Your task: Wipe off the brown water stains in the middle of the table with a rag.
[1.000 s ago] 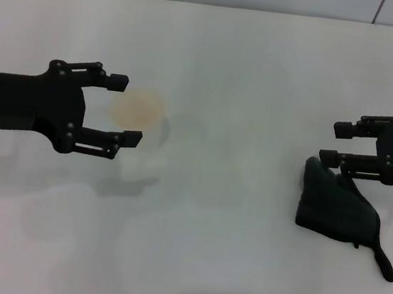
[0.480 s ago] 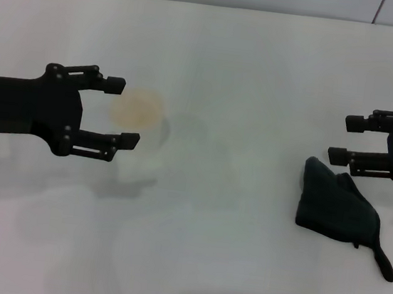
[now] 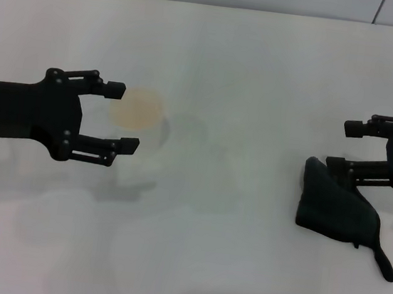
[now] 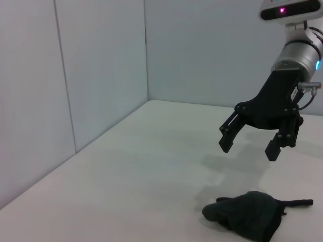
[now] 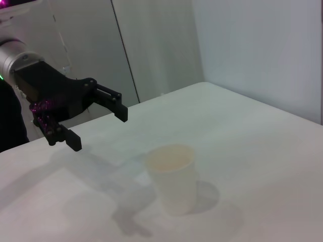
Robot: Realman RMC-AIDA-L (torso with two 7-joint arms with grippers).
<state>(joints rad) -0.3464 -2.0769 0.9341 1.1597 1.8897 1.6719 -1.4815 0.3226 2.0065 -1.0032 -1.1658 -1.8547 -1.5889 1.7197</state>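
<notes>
Pre-grasp stage, by my reading: nothing is held yet and no wiping has begun. Right gripper [image 3: 349, 146] hangs with fingers spread, just above and beside the near end of the rag [image 3: 338, 205]; seen from the left wrist camera it floats clear of the cloth, not touching. Rag is a soft near-black lump, crumpled, with a greenish tinge and a thin tail trailing off the end farthest from the gripper. Next move probably calls for the right gripper to drop onto the bulk of the lump and close on a thick fold, not the tail, which would likely slip or drag. Left gripper [image 3: 127, 117] is also spread wide, empty, hovering just beside a clear plastic cup [image 5: 171, 177], translucent, tapered, with pale orange contents or tint at the rim. Table [image 3: 263, 69] is smooth, plain white, matte with faint shadows. No brown water stains can be made out on the open surface between the grippers; the only orange-brown patch visible sits at the cup, directly ahead of the left fingertips.
</notes>
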